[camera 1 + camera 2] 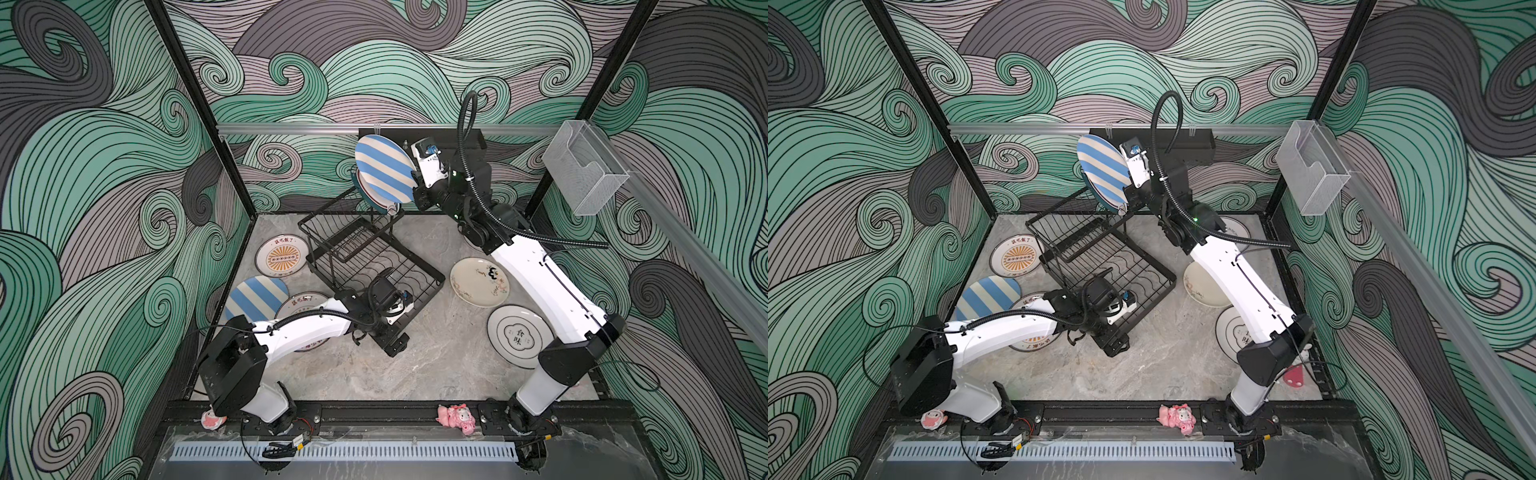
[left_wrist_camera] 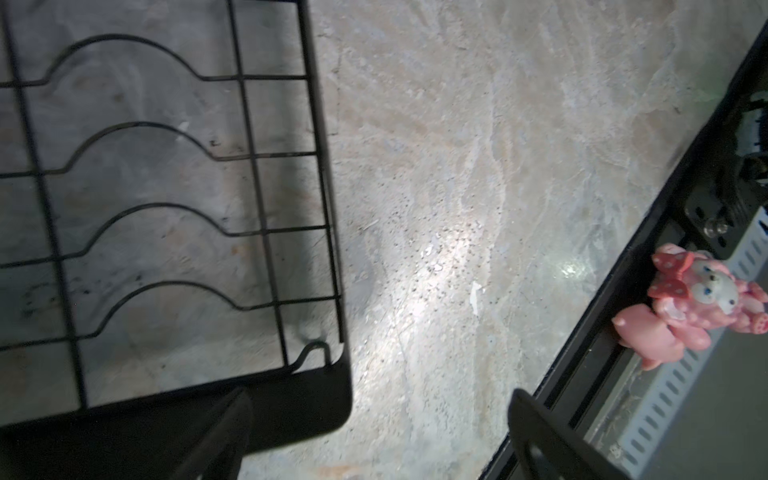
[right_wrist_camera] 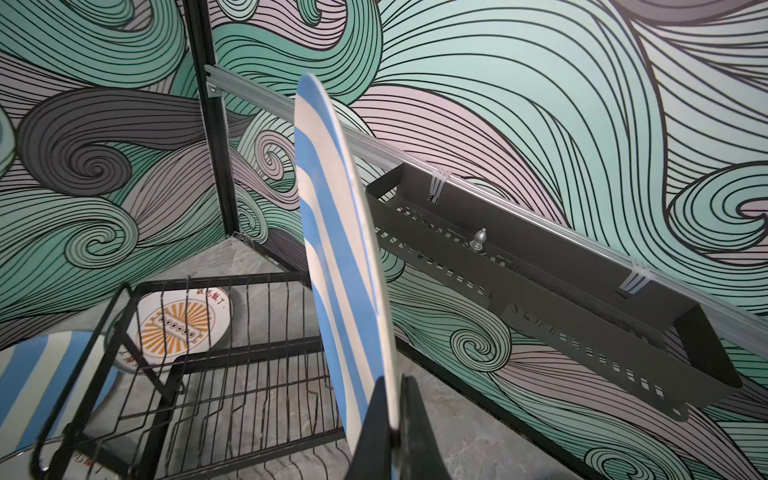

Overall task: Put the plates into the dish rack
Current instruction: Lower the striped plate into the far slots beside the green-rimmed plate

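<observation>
We see the right gripper (image 3: 392, 428) pinching the rim of a blue-and-cream striped plate (image 1: 384, 170), held on edge above the raised basket of the dish rack (image 1: 419, 261), near the back edge of the stone surface (image 1: 436, 365). The left gripper (image 2: 374, 453) hangs at the rack's near corner, fingers spread wide, holding nothing. A second striped plate (image 1: 255, 297) and a sunburst plate (image 1: 282, 255) lie flat beside the surface's left edge.
</observation>
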Tool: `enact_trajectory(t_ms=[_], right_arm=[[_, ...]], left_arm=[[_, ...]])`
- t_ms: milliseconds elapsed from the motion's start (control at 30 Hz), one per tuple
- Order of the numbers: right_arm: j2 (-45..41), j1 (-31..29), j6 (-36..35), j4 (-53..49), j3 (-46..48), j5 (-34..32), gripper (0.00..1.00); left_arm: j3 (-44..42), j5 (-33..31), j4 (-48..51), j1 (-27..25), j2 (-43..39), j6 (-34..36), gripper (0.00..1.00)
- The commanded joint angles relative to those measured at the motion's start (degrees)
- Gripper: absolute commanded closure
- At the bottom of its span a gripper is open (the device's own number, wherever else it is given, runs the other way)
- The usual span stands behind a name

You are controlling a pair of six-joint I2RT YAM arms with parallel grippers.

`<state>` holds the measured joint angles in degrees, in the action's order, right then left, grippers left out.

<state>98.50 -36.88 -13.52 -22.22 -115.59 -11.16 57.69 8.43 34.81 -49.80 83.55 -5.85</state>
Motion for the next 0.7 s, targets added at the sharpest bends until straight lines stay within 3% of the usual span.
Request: enact_trajectory(t_ms=[0,133,367,467,667], right_arm=[[2.59,-1.52,-0.86,5.64,-3.30,-8.88,1.00],[5.10,-3.60,-0.21,6.91,-4.67,-12.15,1.00],[9.32,-5.22,-1.51,9.34,-6.84,-19.86,1.00],[10.47,-5.23,-1.45,9.91,-6.81,-20.48,1.00],[11.85,-4.98,-1.91,9.81,-7.45,-20.52,1.00]], left_arm=[[0.58,-7.83,5.37,2.59,-7.18,-4.05,0.01],[-0.35,-8.76,4.51,5.74,-14.70,-4.32,0.02],[-8.64,-9.28,-2.20,14.27,-25.22,-11.17,0.01],[-10.75,-8.44,-2.10,17.80,-27.65,-12.87,0.01],[-12.92,-8.24,-3.13,19.99,-28.56,-16.47,0.01]])
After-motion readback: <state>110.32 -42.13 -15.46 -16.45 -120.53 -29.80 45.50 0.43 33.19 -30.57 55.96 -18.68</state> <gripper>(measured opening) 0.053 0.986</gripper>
